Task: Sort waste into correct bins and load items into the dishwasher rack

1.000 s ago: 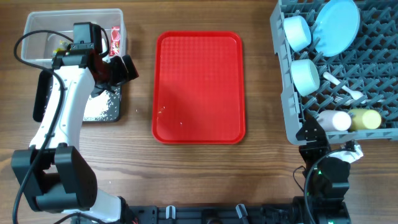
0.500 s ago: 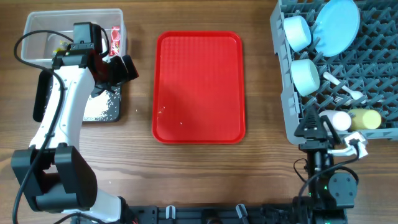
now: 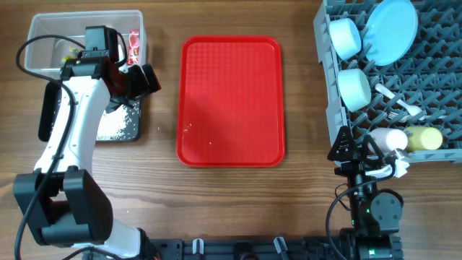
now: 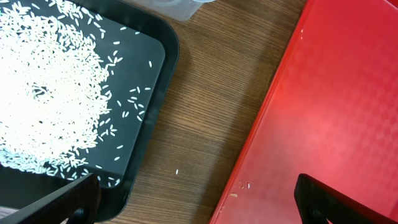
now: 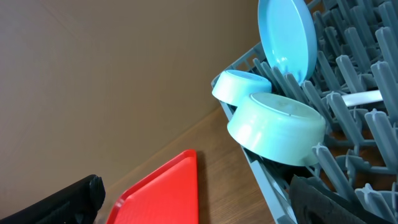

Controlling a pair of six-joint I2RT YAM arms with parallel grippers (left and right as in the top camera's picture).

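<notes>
The left arm stretches up the table's left side, the left gripper (image 3: 149, 79) wide open above the black tray (image 4: 165, 68) of rice grains (image 4: 50, 93); a wrapper (image 3: 133, 45) lies in the clear tub (image 3: 43, 32). Fingers apart, the right gripper (image 5: 196, 194) faces the rack (image 3: 433, 79) holding plate (image 3: 390, 29), bowls (image 3: 354, 88) and cups (image 3: 424, 137)

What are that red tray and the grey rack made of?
The red tray looks like moulded plastic: fine patterned face, soft sheen, raised rim. The grey rack also seems plastic, matte, with grid and pegs apparently moulded together. The table shows wood grain, perhaps laminate.
</notes>
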